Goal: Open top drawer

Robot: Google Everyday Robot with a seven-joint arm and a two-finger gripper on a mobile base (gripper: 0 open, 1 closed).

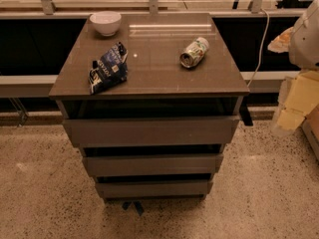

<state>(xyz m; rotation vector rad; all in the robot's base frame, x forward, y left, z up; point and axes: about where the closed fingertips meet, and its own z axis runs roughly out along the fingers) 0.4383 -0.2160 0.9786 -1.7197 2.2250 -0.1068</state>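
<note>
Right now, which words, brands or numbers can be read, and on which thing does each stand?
Bag: white print, too blurred to read.
Can: label too blurred to read.
Bowl, top drawer: no text.
Gripper, by the drawer's right end: no text.

Robot arm [304, 91] in white and cream, at the far right.
A smooth, rounded white shell [306, 34] sits on top. Under it, pale yellowish blocky segments with flat faces and squared edges narrow to the gripper [286, 119], which is off the cabinet's [149, 78] right side.
</note>
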